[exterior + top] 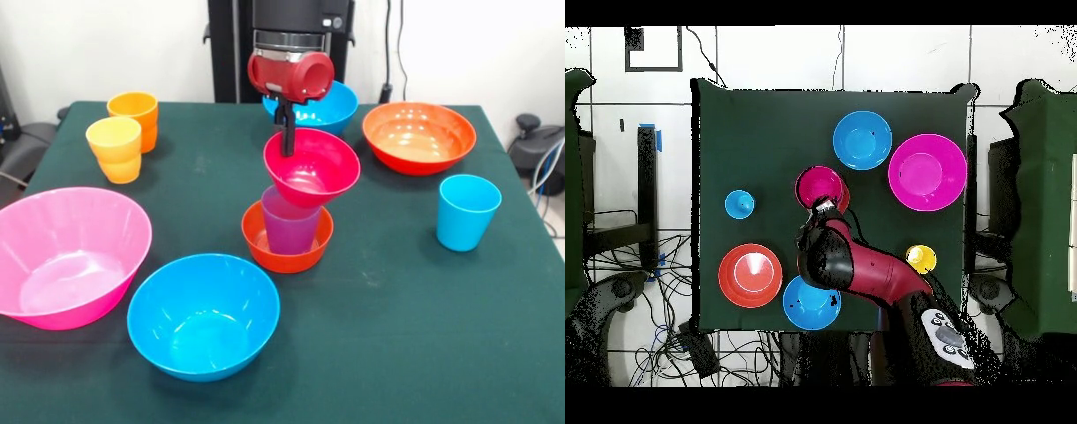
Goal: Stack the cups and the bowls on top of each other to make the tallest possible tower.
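Note:
The tower stands mid-table: the small orange bowl (287, 252) holds the upright purple tumbler (290, 228), and the small crimson bowl (318, 168) sits tilted on the tumbler's mouth. My gripper (288, 141) comes down from above and is closed on the crimson bowl's far rim. In the overhead view the gripper (823, 208) sits at the edge of the crimson bowl (819, 186), which hides the tumbler below. The light blue tumbler (467, 210) stands alone to the right. The yellow tumbler (115, 148) and orange tumbler (134, 115) stand together at the far left.
The huge pink bowl (66, 252) lies at the near left, with a blue bowl (203, 314) beside it. The second blue bowl (331, 108) sits behind my gripper, and the wide orange bowl (418, 135) is at the far right.

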`<state>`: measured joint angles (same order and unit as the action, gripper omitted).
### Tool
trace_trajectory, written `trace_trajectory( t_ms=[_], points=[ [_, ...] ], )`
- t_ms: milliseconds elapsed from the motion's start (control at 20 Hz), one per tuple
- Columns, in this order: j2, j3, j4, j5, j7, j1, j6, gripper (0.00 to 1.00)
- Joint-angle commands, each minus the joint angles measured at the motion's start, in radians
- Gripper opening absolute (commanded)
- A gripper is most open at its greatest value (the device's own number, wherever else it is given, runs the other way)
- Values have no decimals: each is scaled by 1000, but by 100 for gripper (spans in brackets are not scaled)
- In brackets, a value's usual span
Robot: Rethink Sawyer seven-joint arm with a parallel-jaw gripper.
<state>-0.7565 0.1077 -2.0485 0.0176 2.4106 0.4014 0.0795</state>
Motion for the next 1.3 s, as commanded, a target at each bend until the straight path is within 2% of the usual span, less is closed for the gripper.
trace_trajectory(
  t_ms=[50,500,800,1300],
  points=[
    [59,56,-34,27,176,-4,47,0],
    [57,53,-47,-3,158,28,54,0],
    [41,64,-66,-44,122,85,39,0],
    [63,57,-61,-21,150,53,82,0]
  ],
)
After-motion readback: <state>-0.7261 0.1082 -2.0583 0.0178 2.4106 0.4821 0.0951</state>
